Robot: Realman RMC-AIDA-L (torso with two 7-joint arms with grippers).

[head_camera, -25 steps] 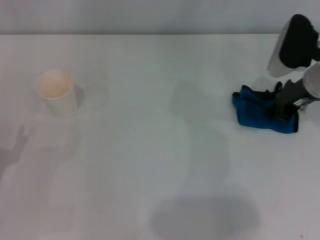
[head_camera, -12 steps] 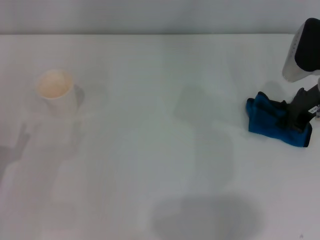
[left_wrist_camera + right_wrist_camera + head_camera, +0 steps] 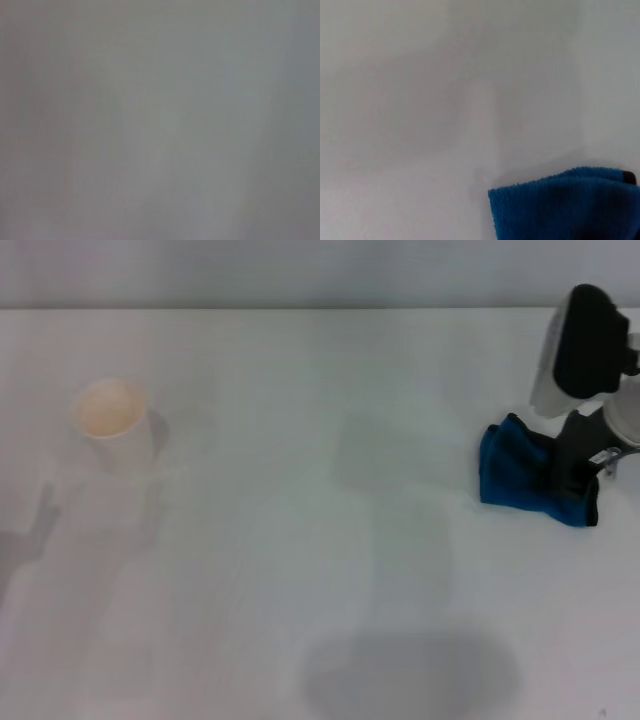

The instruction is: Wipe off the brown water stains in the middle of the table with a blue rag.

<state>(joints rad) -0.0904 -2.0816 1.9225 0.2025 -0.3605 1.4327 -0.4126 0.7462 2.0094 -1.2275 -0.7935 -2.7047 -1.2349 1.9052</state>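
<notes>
The blue rag lies bunched at the right side of the white table. My right gripper comes down from the right and is shut on the rag's right end. A corner of the rag also shows in the right wrist view, over bare table. No brown water stains can be made out in any view; the middle of the table shows only faint grey shadows. My left gripper is out of view, and the left wrist view shows only a plain grey surface.
A whitish paper cup with a tan inside stands upright at the far left of the table. The table's far edge runs along the top of the head view. A dark shadow lies at the near middle.
My right gripper, holding the rag, slid right toward the table's edge, then came back left and slightly farther away. The cup has not moved.
</notes>
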